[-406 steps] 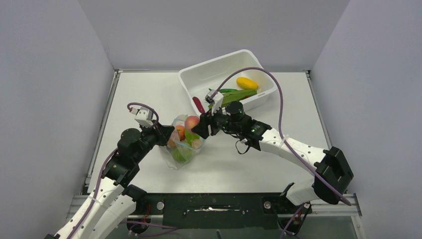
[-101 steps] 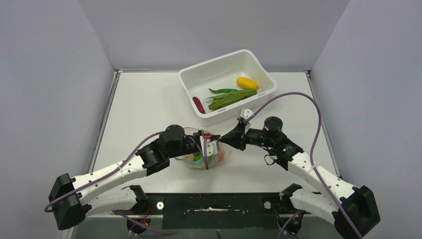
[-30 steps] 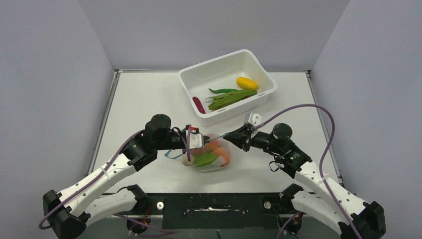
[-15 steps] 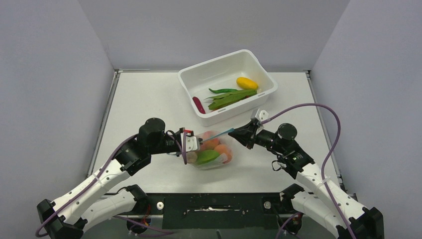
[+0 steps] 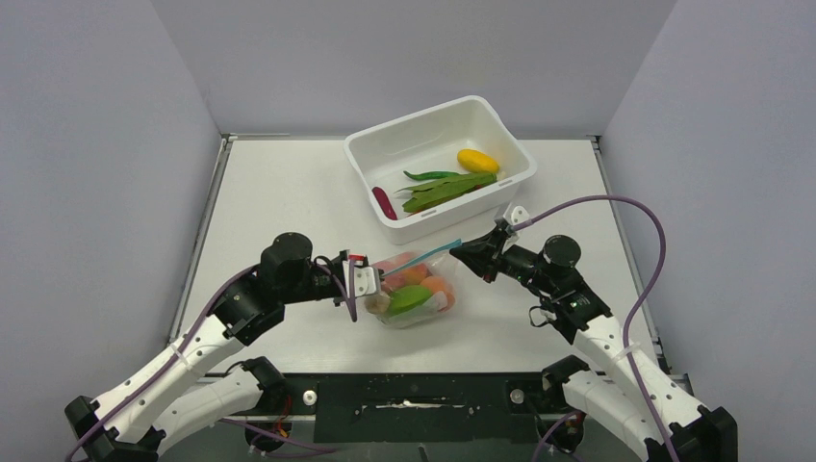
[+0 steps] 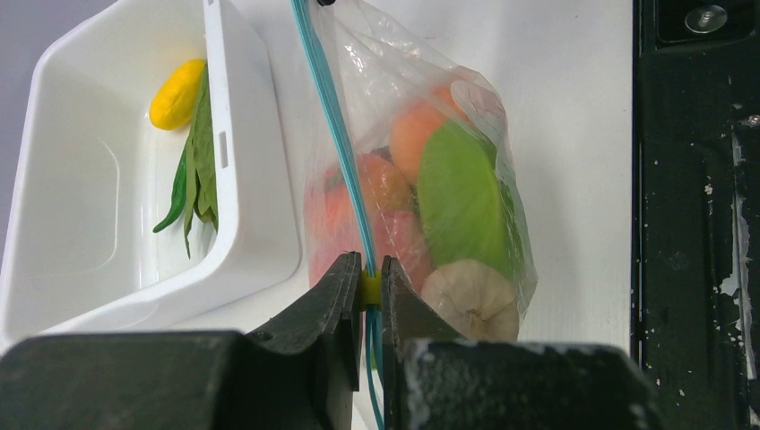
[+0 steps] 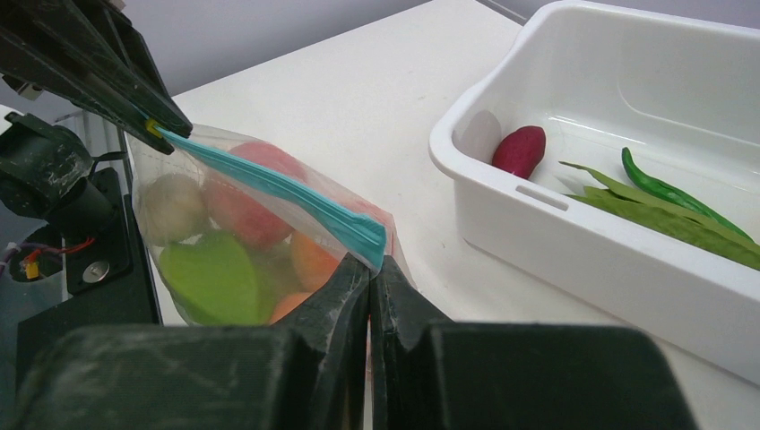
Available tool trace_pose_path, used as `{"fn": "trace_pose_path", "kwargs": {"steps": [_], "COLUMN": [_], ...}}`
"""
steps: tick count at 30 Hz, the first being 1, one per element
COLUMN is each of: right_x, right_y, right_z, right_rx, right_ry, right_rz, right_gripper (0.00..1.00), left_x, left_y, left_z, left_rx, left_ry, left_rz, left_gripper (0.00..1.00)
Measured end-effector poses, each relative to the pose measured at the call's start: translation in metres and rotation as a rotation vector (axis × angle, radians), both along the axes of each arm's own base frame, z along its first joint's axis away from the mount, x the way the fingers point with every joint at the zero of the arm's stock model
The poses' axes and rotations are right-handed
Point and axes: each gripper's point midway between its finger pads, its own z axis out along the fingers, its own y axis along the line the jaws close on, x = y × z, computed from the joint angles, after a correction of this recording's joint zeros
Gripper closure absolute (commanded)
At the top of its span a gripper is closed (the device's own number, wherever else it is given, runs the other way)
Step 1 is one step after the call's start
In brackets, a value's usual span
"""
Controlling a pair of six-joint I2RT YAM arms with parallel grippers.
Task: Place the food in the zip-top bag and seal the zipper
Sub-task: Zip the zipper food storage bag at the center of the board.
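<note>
Both jaws clamp the zipper (image 5: 420,257): left jaws at its left end, right jaws at its right end. The zip-top bag (image 5: 423,306) of food (image 6: 462,193) sags between them, its strip drawn straighter than a second ago.

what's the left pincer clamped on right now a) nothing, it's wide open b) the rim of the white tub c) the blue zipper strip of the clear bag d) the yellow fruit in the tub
C: in the left wrist view the left pincer is shut on the zipper at one end of the zip-top bag, while the right pincer grips the bag at the strip's other end.
</note>
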Motion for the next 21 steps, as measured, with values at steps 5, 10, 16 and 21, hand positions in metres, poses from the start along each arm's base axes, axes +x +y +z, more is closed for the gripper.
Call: {"fn": "trace_pose_path", "kwargs": {"steps": [5, 10, 16, 21], "right_x": [0.001, 0.004, 0.011, 0.015], "right_y": [-0.005, -0.012, -0.023, -0.031], "right_z": [-0.003, -0.008, -0.008, -0.006], "right_rx": [0.009, 0.016, 0.028, 0.041], "right_ry": [0.017, 0.039, 0.050, 0.062], "right_rz": [-0.020, -0.048, -0.094, -0.129], "right_gripper": [1.00, 1.00, 1.00, 1.00], "left_x": [-0.001, -0.003, -0.003, -0.004], "left_y": [0.004, 0.008, 0.010, 0.011], "left_z": [0.001, -0.003, -0.003, -0.005], "left_rx": [0.002, 0.013, 0.016, 0.016], "left_ry": [-0.003, 0.000, 0.001, 0.000], "left_rz": [0.011, 0.021, 0.025, 0.026], "left_gripper": [1.00, 1.00, 1.00, 1.00]}}
